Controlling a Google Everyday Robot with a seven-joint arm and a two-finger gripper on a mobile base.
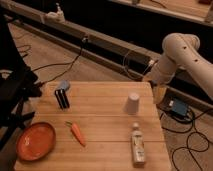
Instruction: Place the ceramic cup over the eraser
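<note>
Reference point is the ceramic cup (132,103). It's off-white, tapered and has no handle. It stands narrow end up on the wooden table (105,125), toward the table's right edge. All positions below are relative to the cup.

- Far left of the cup and nearer me, at the table's near-left corner, an orange plate (35,141) lies flat.
- Left of the cup, well apart and slightly farther back, is the eraser (62,98). It's a black block standing on end with pale stripes running lengthwise and the blue-grey rounded part at its top. It touches nothing but the table.
- Left of the cup and nearer me, between the plate and the cup, the carrot (77,133) lies flat. Its green stub points back-left and its tip points toward the near edge.
- The cup stands free, with nothing touching it. It is not over the eraser; bare table lies between them.
- Nearer me than the cup and a touch right is the clear bottle (138,146). It looks to be lying on its side with its white cap pointing toward the cup. It's near the cup, with a gap between.
- Right of the cup, the gripper (159,91) hangs at the table's right edge, about level with the cup. It's near the cup but apart from it. I can't tell whether it's set wide or narrow.
- The white arm (180,52) rises from the gripper up and to the right.
- Further right of the cup, a small blue box (178,108) sits on the floor among cables.
</note>
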